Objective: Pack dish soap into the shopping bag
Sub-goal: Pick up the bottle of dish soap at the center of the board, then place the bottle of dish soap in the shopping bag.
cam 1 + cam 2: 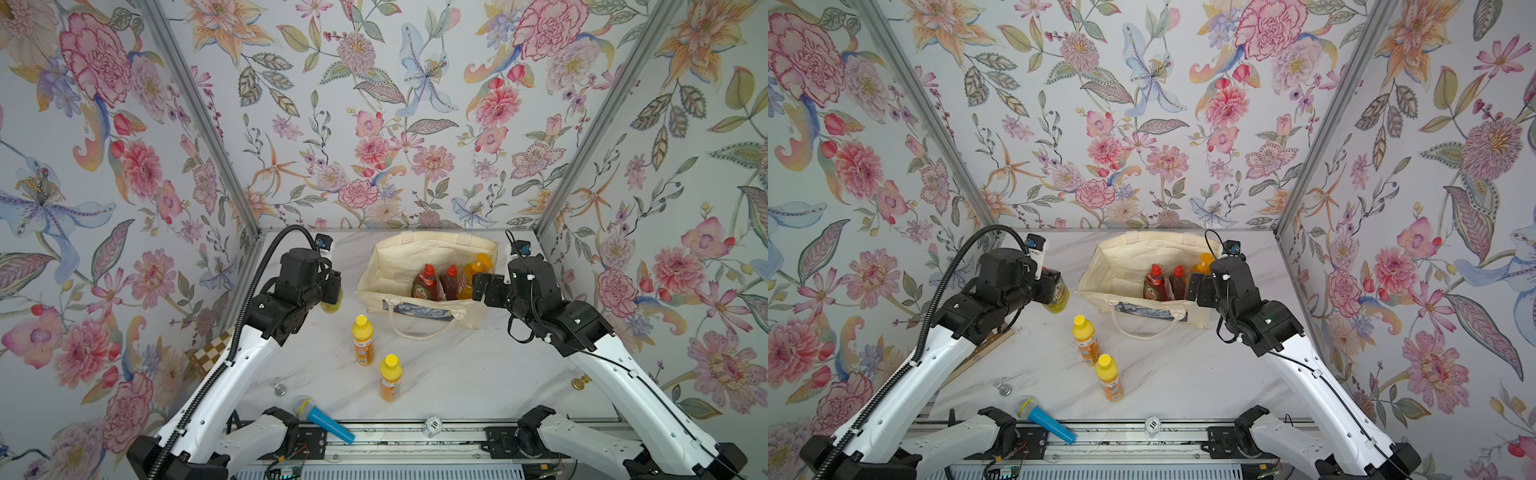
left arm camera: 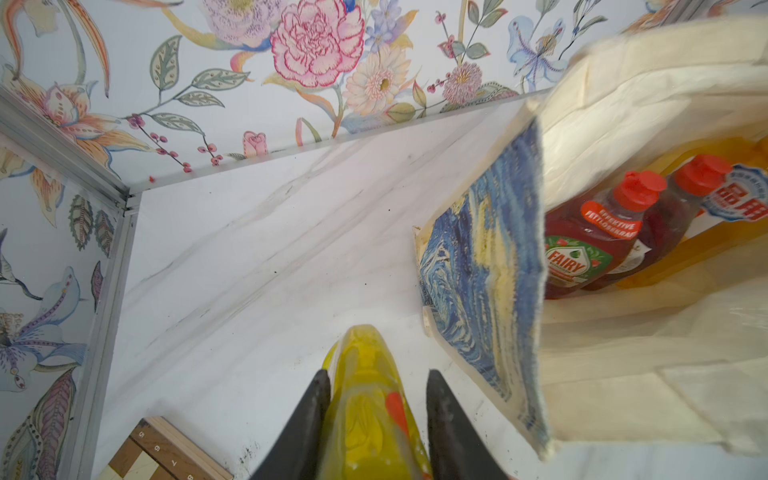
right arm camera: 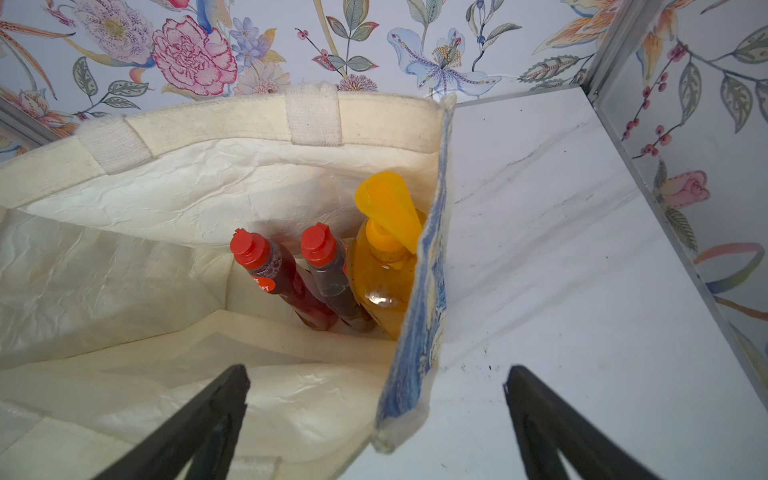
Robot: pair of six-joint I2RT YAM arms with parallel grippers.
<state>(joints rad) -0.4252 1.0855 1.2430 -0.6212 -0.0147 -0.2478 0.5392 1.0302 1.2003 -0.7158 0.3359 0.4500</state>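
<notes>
The cream shopping bag [image 1: 399, 257] stands open at the back of the table, its blue picture facing the front. Inside it stand two dark red dish soap bottles [image 1: 424, 284] [image 1: 450, 282] and an orange pump bottle [image 3: 384, 266]. Two orange, yellow-capped bottles [image 1: 363, 340] [image 1: 390, 378] stand on the table in front of the bag. My left gripper [image 2: 376, 374] is shut on a slim yellow-green bottle [image 2: 370, 399], held above the table left of the bag. My right gripper [image 3: 376, 374] is open and straddles the bag's right end wall [image 3: 419, 332].
A blue toy microphone [image 1: 322, 419] lies at the front edge. A chessboard [image 1: 210, 353] sits against the left wall under my left arm. A silver knob [image 1: 279, 388], a gold knob [image 1: 579, 381] and a small white numbered piece [image 1: 432, 424] lie near the front. Floral walls close in three sides.
</notes>
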